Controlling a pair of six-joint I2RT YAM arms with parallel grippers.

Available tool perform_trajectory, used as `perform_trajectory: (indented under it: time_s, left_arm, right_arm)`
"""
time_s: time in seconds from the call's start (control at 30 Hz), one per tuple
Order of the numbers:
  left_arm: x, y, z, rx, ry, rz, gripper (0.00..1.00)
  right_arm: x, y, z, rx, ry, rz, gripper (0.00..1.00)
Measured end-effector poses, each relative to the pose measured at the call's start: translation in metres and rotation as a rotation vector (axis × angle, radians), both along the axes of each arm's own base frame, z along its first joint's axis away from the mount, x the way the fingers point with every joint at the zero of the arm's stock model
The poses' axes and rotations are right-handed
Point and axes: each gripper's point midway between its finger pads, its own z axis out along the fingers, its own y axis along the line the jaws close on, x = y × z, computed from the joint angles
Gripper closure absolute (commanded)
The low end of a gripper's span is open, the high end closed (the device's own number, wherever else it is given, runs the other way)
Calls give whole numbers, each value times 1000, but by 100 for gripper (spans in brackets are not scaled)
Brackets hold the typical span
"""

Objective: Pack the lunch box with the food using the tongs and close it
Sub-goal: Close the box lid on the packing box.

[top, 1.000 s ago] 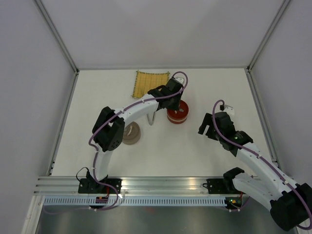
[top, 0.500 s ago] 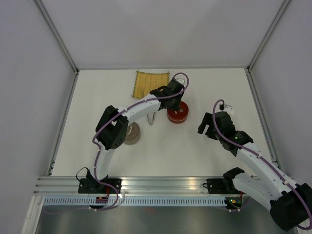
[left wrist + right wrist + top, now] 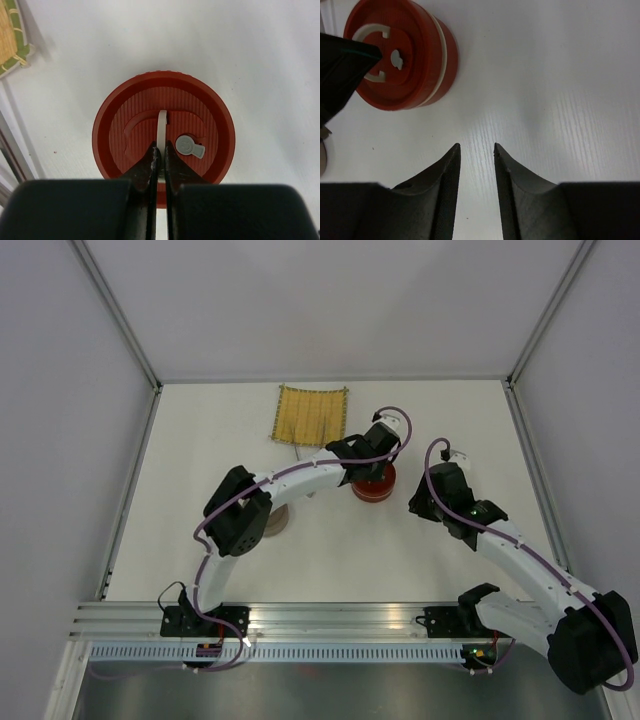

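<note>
My left gripper (image 3: 160, 152) clamps the white handle (image 3: 162, 122) of the red lid (image 3: 140, 110); my right gripper (image 3: 476, 150) gapes empty. Closing, I judge: next, move the whole container toward the front.

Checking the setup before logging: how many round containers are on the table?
2. The red container, mid-table, has its lid handle pinched by the left gripper; the beige container lies partly under the left arm. Arms may hide more.
</note>
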Motion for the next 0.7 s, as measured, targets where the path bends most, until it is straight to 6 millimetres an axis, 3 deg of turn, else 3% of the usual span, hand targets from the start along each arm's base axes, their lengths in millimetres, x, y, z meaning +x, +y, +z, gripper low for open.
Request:
perform_trajectory:
  time_s: [0.2, 0.37, 0.5, 0.7]
  left_arm:
    - [-34, 7, -2, -18, 4, -4, 98]
    - [-75, 15, -2, -35, 36, -15, 98]
    - [-89, 22, -3, -50, 55, -3, 98]
    - [-93, 25, -3, -68, 71, 24, 98]
  right_arm:
    - [9, 9, 11, 33, -24, 17, 89]
    - [13, 26, 18, 103, -46, 72, 99]
    - [15, 47, 17, 174, -34, 151, 99]
    - [12, 63, 13, 220, -11, 223, 100]
